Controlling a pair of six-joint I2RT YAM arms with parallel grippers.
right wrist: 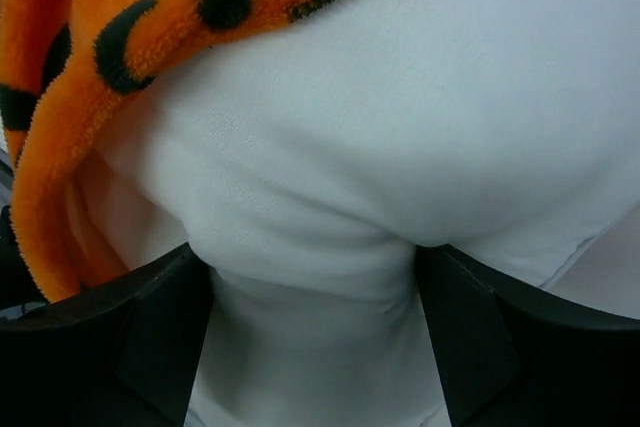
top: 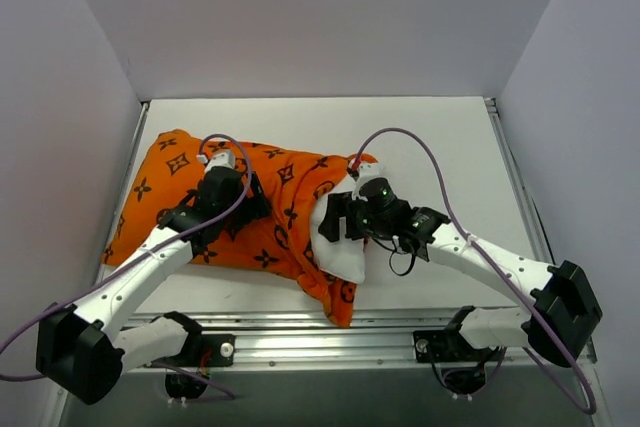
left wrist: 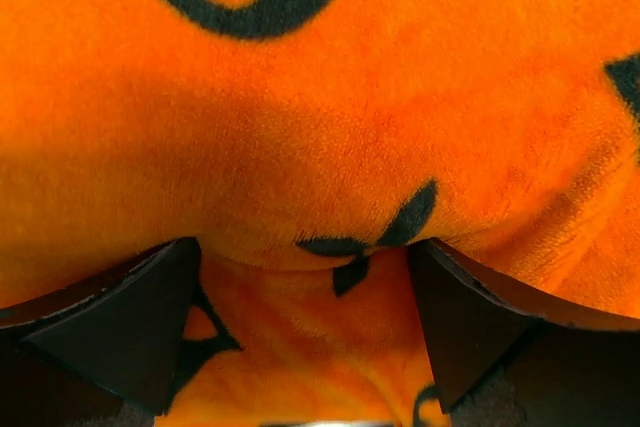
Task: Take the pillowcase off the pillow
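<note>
The orange pillowcase point(top: 160, 197) with black motifs lies across the left and middle of the table, with most of the pillow inside it. The white pillow point(top: 342, 252) pokes out of its open right end. My left gripper point(top: 252, 207) presses down on the middle of the pillowcase; in the left wrist view point(left wrist: 305, 287) its jaws hold a bunched fold of orange fabric point(left wrist: 320, 97). My right gripper point(top: 335, 219) is at the exposed pillow end; in the right wrist view point(right wrist: 312, 287) its jaws squeeze a neck of white pillow point(right wrist: 420, 97), with the pillowcase edge point(right wrist: 140, 17) above it.
The white table point(top: 440, 137) is enclosed by pale walls at the left, back and right. A metal rail point(top: 330, 332) runs along the near edge by the arm bases. A flap of pillowcase hangs toward that rail point(top: 340, 302).
</note>
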